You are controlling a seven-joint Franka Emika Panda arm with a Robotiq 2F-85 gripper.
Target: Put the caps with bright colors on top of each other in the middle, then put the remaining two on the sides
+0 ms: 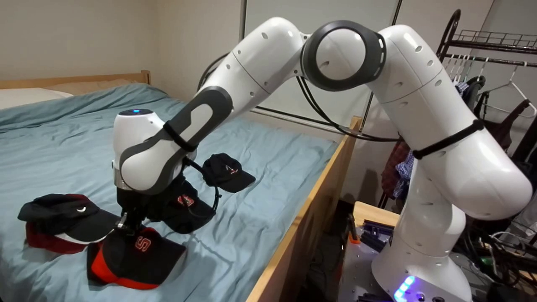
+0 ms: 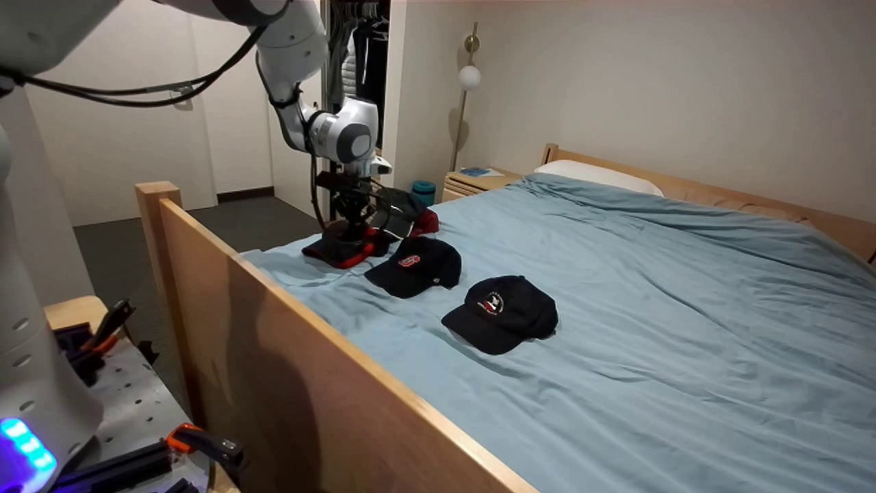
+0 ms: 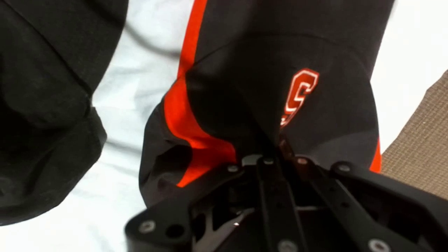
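Observation:
My gripper [image 1: 134, 228] points down at the crown of a black-and-red cap with an S logo [image 1: 138, 262]. In the wrist view the gripper [image 3: 279, 143] is shut on a fold of this cap [image 3: 238, 91], and the S disappears partly into the fold. The cap sits brim-down on the bed. Close behind it lies the other bright cap [image 1: 84, 216], black over dark red with a small white mark, out of the wrist view. The remaining two are black: a cap with a red logo [image 2: 417, 267] and one with a round white-and-red emblem [image 2: 506, 315].
The caps lie on a blue-grey bed sheet [image 2: 650, 356] with soft wrinkles. A wooden footboard [image 2: 328, 335] stands between the robot base and the bed. Past the bed's edge, brown carpet [image 3: 420, 154] shows in the wrist view. The red-logo cap lies close beside the gripped one.

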